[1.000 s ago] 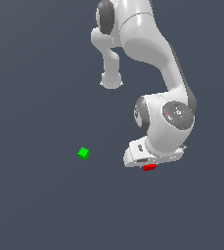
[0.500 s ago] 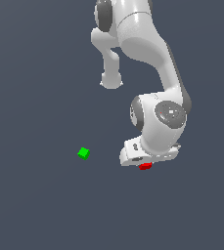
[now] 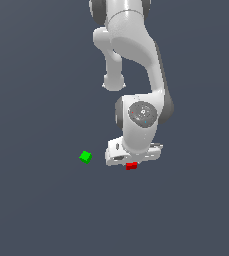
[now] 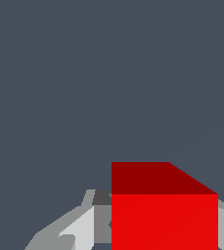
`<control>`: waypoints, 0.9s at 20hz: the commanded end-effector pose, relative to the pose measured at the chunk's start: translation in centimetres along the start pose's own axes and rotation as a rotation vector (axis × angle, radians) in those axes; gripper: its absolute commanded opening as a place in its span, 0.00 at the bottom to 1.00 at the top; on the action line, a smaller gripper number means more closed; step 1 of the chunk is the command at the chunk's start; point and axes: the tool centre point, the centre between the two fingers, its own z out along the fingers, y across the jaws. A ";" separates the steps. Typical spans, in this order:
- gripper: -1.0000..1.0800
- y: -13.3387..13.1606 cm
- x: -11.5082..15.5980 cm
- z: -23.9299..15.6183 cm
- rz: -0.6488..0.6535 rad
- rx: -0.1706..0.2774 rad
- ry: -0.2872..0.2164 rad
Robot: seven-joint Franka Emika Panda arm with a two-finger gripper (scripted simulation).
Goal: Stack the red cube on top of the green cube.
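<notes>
floor (image 3: 31, 210): plain dark slate-grey | featureless | light: even, flat

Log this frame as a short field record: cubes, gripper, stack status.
red cube: under the gripper, between its jaws in the wrist view
green cube: alone on the floor, toward the exterior view's left of the gripper, apart from it
grip: jaws appear closed on red cube; contact not clearly seen
stack status: not yet stacked

The white arm (image 3: 136, 55) bends downward, its gripper (image 3: 131, 161) low and apparently clamped on the red cube (image 4: 163, 210).
</notes>
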 end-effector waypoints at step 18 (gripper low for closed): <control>0.00 17.8 -8.6 3.9 0.002 -0.001 0.000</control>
